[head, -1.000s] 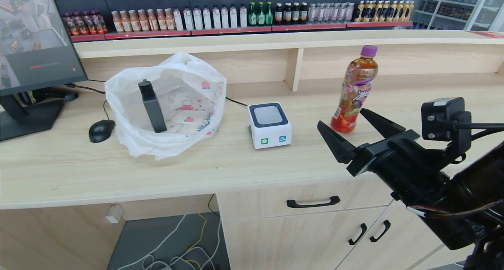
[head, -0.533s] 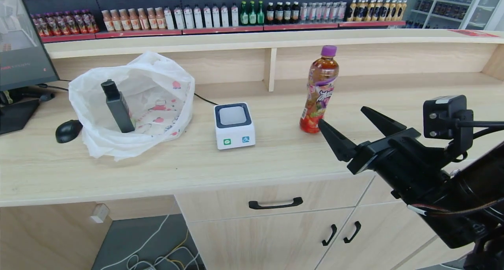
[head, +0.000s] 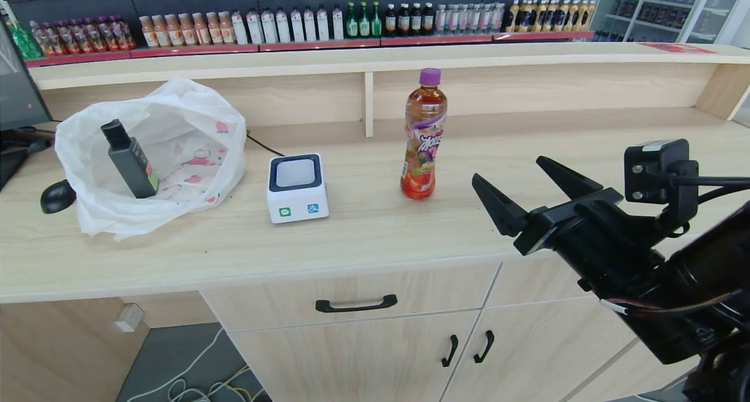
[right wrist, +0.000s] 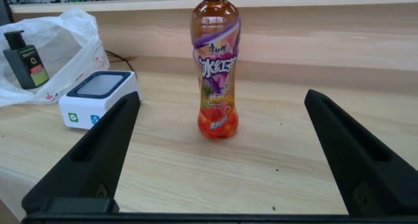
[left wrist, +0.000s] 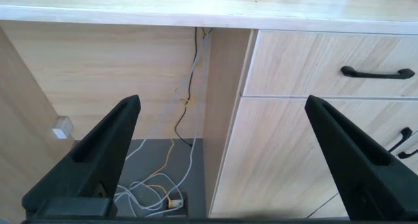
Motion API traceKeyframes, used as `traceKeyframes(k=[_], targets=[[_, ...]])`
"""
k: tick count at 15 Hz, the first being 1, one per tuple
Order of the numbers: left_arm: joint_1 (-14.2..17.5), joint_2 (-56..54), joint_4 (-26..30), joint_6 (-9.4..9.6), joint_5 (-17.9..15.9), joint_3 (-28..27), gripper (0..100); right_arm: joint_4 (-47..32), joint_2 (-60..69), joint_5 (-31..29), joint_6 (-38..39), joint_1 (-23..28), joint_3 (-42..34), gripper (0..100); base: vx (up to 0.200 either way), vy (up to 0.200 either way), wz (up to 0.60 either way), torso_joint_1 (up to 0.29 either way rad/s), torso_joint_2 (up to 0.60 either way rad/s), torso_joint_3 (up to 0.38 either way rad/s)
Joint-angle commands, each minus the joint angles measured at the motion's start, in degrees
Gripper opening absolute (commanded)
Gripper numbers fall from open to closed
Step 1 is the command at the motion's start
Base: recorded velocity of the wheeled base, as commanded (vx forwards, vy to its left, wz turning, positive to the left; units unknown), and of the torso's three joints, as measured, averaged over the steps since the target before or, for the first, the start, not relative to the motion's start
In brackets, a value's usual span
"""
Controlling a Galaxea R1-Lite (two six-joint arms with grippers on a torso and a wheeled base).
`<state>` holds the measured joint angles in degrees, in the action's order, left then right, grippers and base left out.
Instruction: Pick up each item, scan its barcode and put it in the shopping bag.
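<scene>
My right tool (head: 507, 169) spread wide, empty, short of tall orange drink bottle (head: 423, 135), purple cap, upright on wooden counter (head: 375, 238). Left tool (left wrist: 222, 106) likewise agape, low. I fear off-centre approach topples bottle.

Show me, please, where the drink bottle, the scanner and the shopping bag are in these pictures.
drink bottle (head: 423, 144), head view, on its label.
scanner (head: 297, 204), head view, on its white front face.
shopping bag (head: 225, 156), head view, on the wall nearest the scanner.
</scene>
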<state>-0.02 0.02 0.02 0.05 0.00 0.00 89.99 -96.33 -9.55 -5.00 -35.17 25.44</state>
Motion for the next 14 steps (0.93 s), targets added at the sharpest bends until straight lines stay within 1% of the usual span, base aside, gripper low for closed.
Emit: traceKeyframes(k=[1,2,4,10,12,13,14], targets=[[0.02,-0.02,-0.02,0.04,0.00,0.00,100,0.01,-0.88,-0.91,-0.01,-0.16,-1.18,100,0.000,0.000,0.00,0.000,0.00,0.000],[0.02,-0.02,-0.02,0.04,0.00,0.00,100,0.01,-1.14,-3.02,0.08,-0.34,-1.62,100,0.000,0.000,0.00,0.000,0.00,0.000],[-0.06,-0.02,-0.02,0.04,0.00,0.00,100,0.01,-1.58,-3.37,-0.01,-0.43,1.72,100,0.000,0.000,0.00,0.000,0.00,0.000],[-0.06,-0.02,-0.02,0.04,0.00,0.00,100,-26.80,-1.84,-2.94,0.69,-0.43,23.60,100,0.000,0.000,0.00,0.000,0.00,0.000],[-0.06,-0.02,-0.02,0.04,0.00,0.00,100,-31.28,-4.92,-3.02,3.33,-0.16,30.28,100,0.000,0.000,0.00,0.000,0.00,0.000],[-0.06,-0.02,-0.02,0.04,0.00,0.00,100,-32.16,-6.77,-3.02,3.42,0.28,33.36,100,0.000,0.000,0.00,0.000,0.00,0.000],[0.02,-0.02,-0.02,0.04,0.00,0.00,100,-32.25,-7.47,-3.02,3.42,0.37,34.59,100,0.000,0.000,0.00,0.000,0.00,0.000]])
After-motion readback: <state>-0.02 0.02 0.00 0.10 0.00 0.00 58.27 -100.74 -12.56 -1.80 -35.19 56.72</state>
